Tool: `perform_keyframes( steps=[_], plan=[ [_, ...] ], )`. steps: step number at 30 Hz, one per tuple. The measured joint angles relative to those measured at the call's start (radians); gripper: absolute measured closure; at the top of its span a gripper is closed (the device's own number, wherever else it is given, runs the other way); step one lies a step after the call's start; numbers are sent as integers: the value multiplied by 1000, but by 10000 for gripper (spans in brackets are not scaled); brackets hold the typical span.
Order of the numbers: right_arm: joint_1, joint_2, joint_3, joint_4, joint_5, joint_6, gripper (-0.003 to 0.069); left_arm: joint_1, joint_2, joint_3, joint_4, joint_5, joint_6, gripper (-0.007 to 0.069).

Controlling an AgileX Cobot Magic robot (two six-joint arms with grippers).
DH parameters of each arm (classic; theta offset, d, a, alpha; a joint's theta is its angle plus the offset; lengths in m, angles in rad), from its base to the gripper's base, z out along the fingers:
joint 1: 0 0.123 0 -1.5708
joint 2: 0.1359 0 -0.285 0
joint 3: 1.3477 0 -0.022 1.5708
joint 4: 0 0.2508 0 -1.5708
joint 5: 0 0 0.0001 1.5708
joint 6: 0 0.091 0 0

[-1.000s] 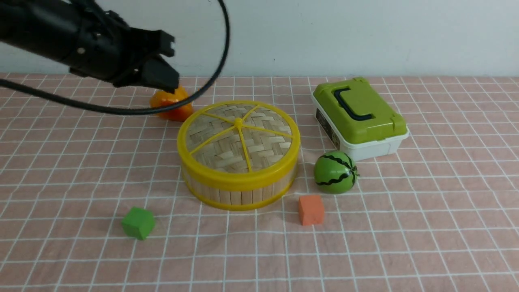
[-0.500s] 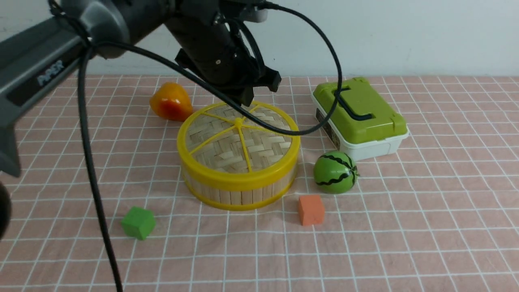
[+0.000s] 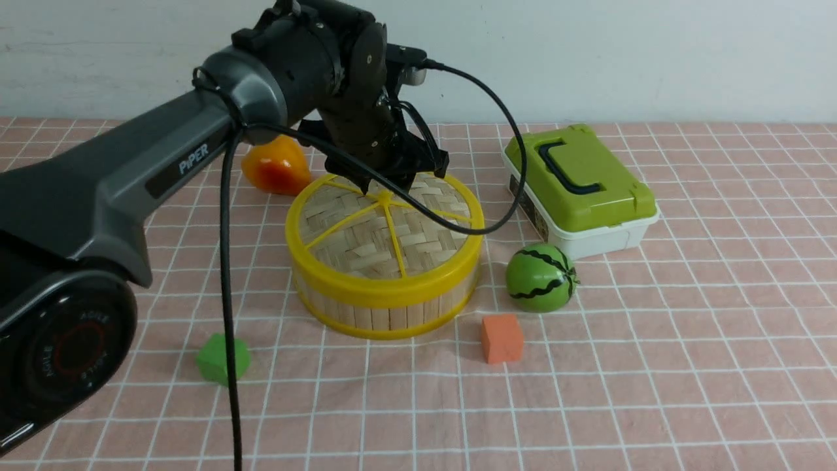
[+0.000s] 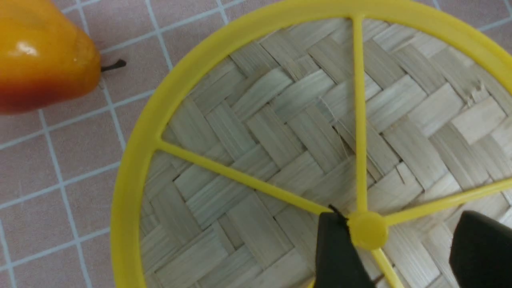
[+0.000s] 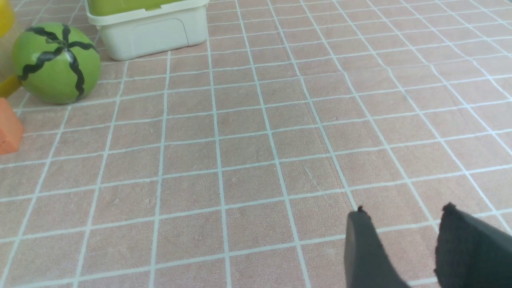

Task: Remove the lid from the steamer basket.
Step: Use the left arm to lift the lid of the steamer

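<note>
Pink checked cloth covers the counter point(image 3: 654, 392), and near its middle sits the steamer basket point(image 3: 386, 314), a low tub of bamboo slats between yellow rims. On it rests the lid point(image 3: 366, 239), woven bamboo in a thick yellow rim, with yellow spokes meeting at a small knob point(image 4: 367, 231). Half a second ago the left fingers point(image 4: 338, 252) hung above the lid's far rim; now they are lower, at its centre. They are spread, one just beside the knob, the other well apart past it, grasping nothing. The right fingers point(image 5: 366, 248) stand parted over bare cloth, well away from the basket.
</note>
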Motion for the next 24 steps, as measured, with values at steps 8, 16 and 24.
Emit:
perform_keyframes(
  steps=[8, 16, 24],
  plan=[
    [0, 0, 0, 0, 0, 0, 418, 0, 33, -1, 1, -14, -22, 285],
    [0, 0, 0, 0, 0, 0, 418, 0, 35, -1, 18, -14, -46, 491],
    [0, 0, 0, 0, 0, 0, 418, 1, 34, -3, 17, -13, -52, 522]
  ],
)
